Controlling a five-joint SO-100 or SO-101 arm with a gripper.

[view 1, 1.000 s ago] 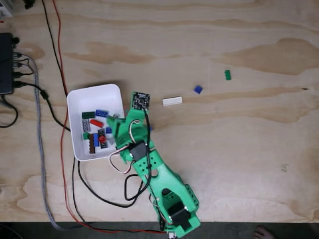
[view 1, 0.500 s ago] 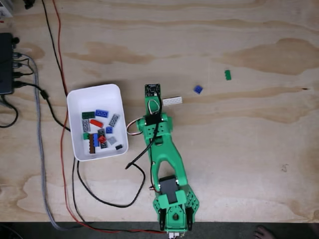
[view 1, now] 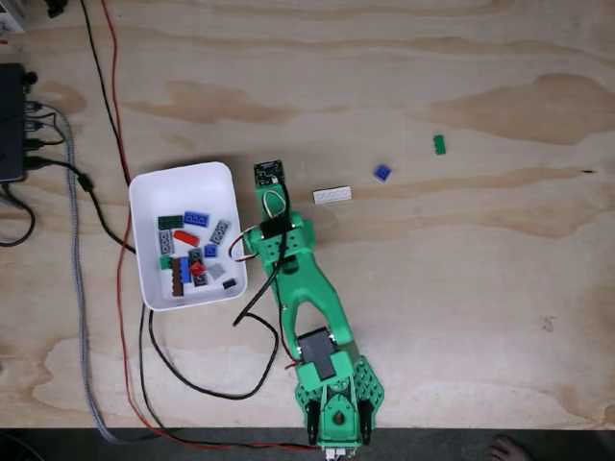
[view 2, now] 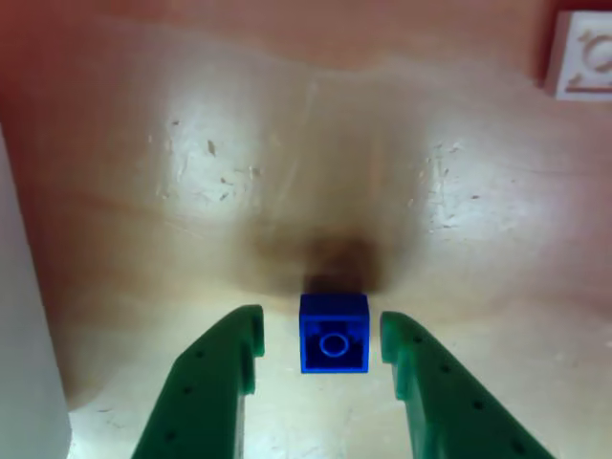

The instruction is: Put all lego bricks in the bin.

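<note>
In the other view a small blue brick (view 2: 333, 344) lies on the desk (view 2: 316, 172) right in the gap between the two green fingers (view 2: 215, 382), with a strip of bare wood showing on each side of it, so the fingers stand spread apart and grip nothing; the gap to the finger on the right of that view looks a little narrower than the gap to the left one. The brick is close to square from above, its hollow underside facing up, and its side faces run roughly parallel to the inner faces of the fingers, so there is no long axis to turn for: a plain squeeze should take it across its two flat sides. Whether the tips already reach down to the desk I cannot tell. In the fixed view the arm (view 1: 298, 288) reaches up from the bottom edge and its head sits just right of the white bin (view 1: 183, 178), which already holds a heap of coloured bricks (view 1: 192, 254); the lift would then swing a short way left in that view. Farther right on the desk lie a long white brick (view 1: 332, 195), another blue brick (view 1: 382, 173) and a green brick (view 1: 439, 144), each well apart from the bin.
</note>
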